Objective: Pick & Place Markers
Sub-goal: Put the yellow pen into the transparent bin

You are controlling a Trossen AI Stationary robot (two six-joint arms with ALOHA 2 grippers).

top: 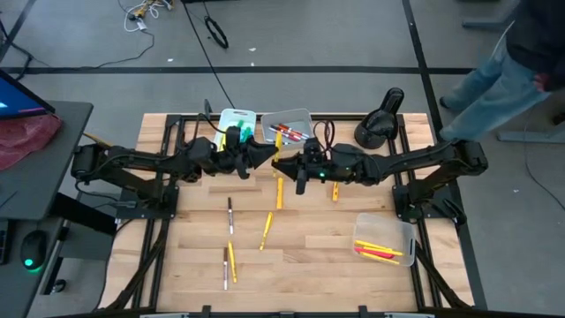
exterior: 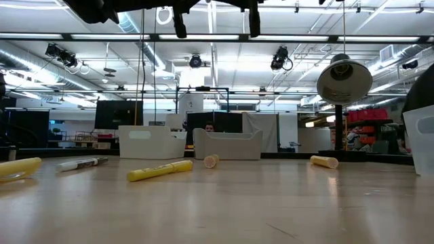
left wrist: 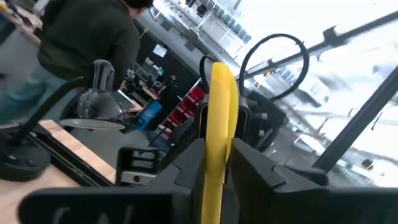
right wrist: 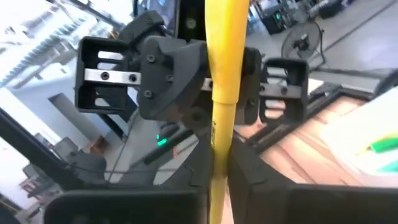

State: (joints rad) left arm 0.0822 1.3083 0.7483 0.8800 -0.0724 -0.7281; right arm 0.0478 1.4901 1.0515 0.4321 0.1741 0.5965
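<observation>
We have one thin yellow marker (right wrist: pixel 222 74) in the air above the back middle of the pale wooden table (top: pixel 309 274), caught between both arms at once. The right gripper (right wrist: pixel 217 168) is pinched shut on its barrel. The left gripper (left wrist: pixel 217 155) has its fingers close against the same stick from the other side, so this looks to us like a hand-over. To do it well, we would keep the right grip firm and both wrists steady. We would let the left fingers spread fully before either arm draws back, then pull apart along a straight line so the stick is not twisted out. On the table top we count six loose markers, four yellow and two white-grey. There are three rectangular plastic bins: a white one (top: pixel 237 119) with green inside, a clear one (top: pixel 296 113) beside it holding red and orange, and a clear one (top: pixel 399 231) near the front right holding red and yellow. We cannot count what is inside them exactly.
</observation>
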